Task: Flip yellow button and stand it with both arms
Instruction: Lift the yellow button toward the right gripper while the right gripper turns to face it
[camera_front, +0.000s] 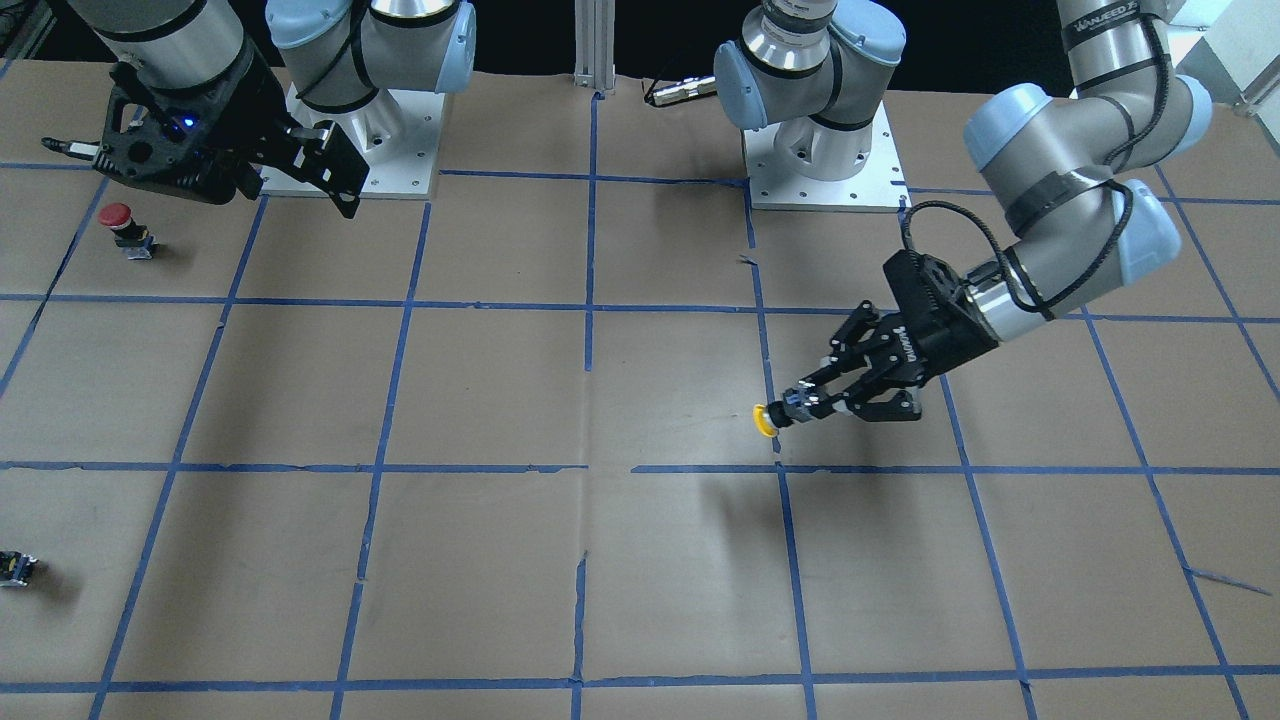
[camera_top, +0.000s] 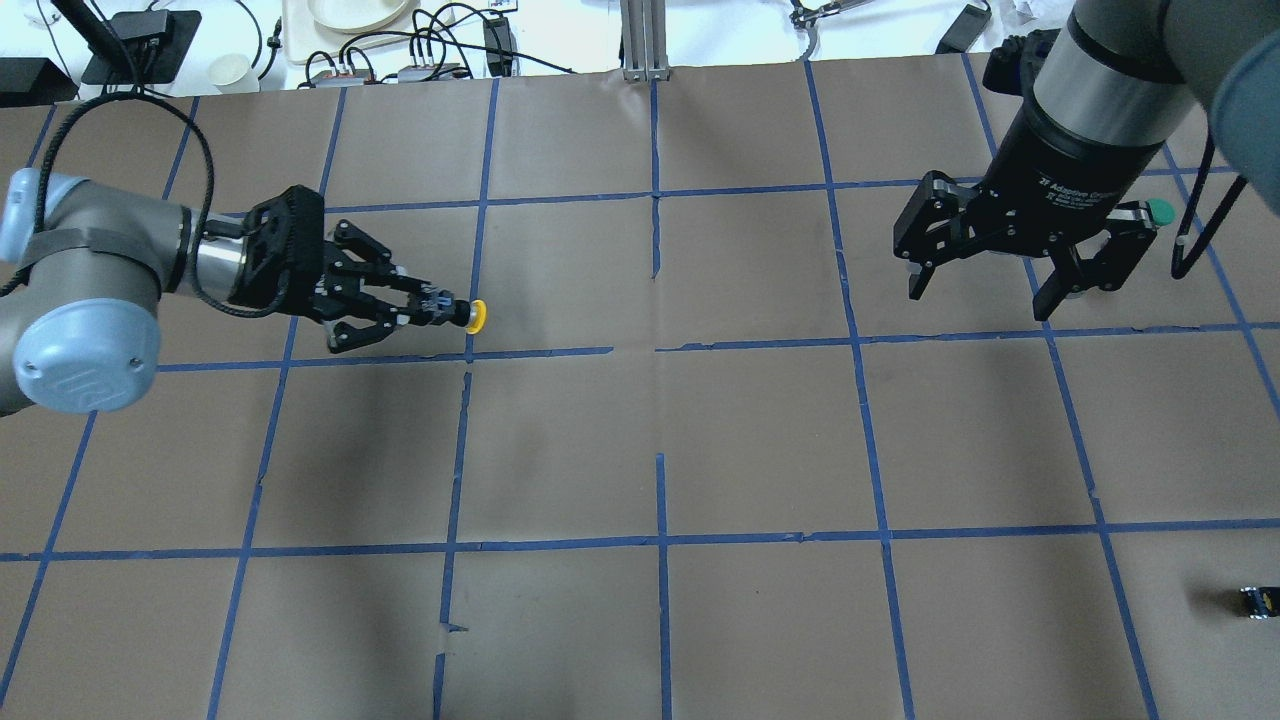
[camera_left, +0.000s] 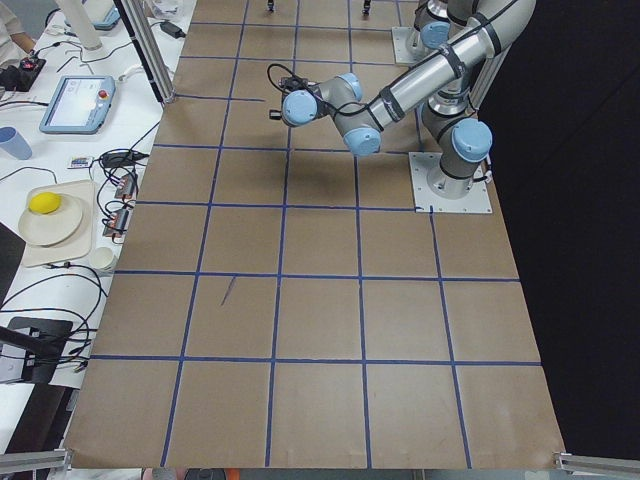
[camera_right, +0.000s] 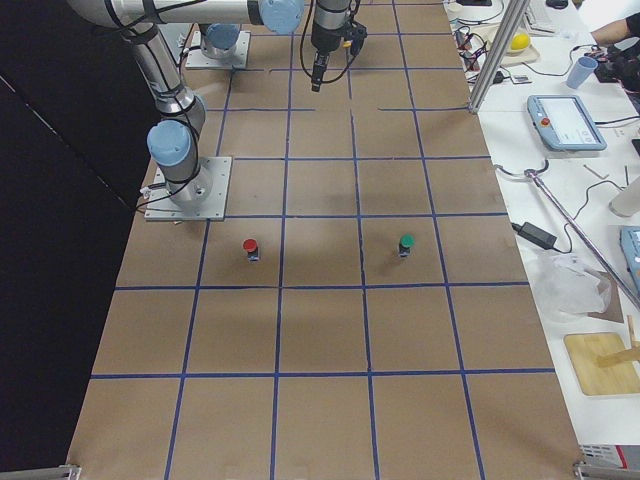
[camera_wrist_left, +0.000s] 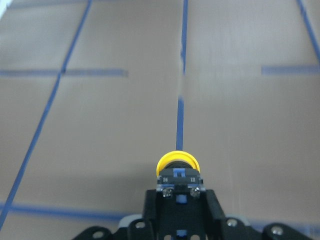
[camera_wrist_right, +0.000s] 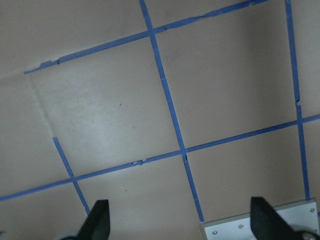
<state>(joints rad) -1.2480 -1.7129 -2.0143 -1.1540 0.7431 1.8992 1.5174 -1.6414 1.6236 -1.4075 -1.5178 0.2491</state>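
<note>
My left gripper (camera_front: 800, 407) is shut on the yellow button (camera_front: 766, 420). It grips the black-and-grey body and holds the button sideways above the table, with the yellow cap pointing toward the table's middle. The overhead view shows the same grip (camera_top: 440, 307) and the cap (camera_top: 478, 316). In the left wrist view the button (camera_wrist_left: 177, 167) sticks out past the closed fingertips (camera_wrist_left: 178, 192). My right gripper (camera_top: 980, 297) is open and empty, raised over the table's other side, far from the button. Its two fingertips show spread apart in the right wrist view (camera_wrist_right: 182, 222).
A red-capped button (camera_front: 122, 228) stands to the right of my right gripper. A green-capped button (camera_top: 1160, 211) stands just beyond that gripper. The red-capped button's dark body shows at the overhead view's right edge. The arm base plates (camera_front: 820, 165) sit at the robot's side.
</note>
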